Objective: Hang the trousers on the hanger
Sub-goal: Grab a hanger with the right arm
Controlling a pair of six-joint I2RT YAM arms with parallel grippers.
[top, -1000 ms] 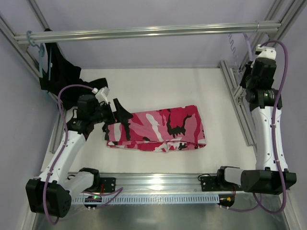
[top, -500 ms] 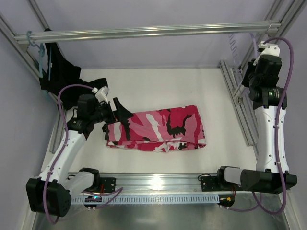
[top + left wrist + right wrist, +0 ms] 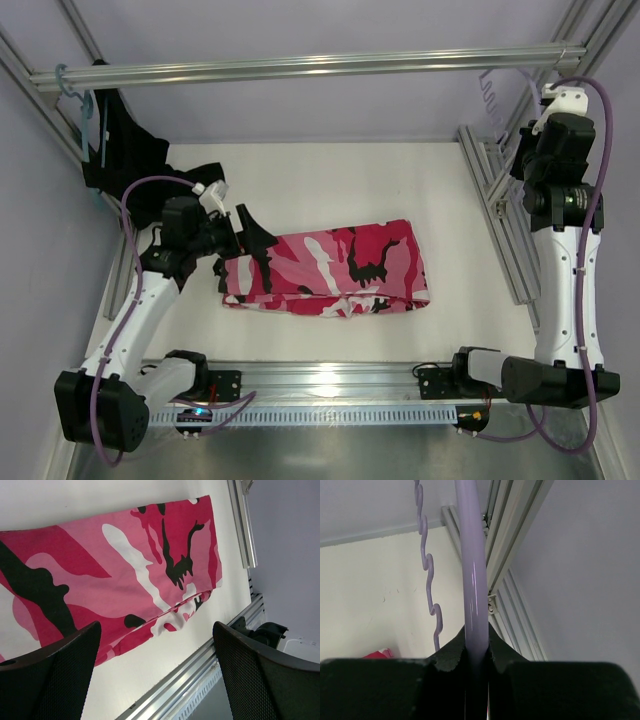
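Note:
The trousers, in pink, crimson, white and black camouflage print, lie folded flat in the middle of the table. They fill the upper part of the left wrist view. My left gripper is open at their left end, well above the cloth, with its fingers wide apart and nothing between them. My right gripper is raised at the far right and is shut on the pale lilac hanger. In the right wrist view the hanger's smooth bar runs up out of the closed jaws, and its wavy bar hangs to the left.
A teal-blue hanger with a plain black garment hangs at the left end of the top rail. An aluminium frame post stands on the right. A metal rail runs along the front edge.
My right gripper has risen and moved a little to the right with the hanger in it. The left arm and the trousers have not moved.

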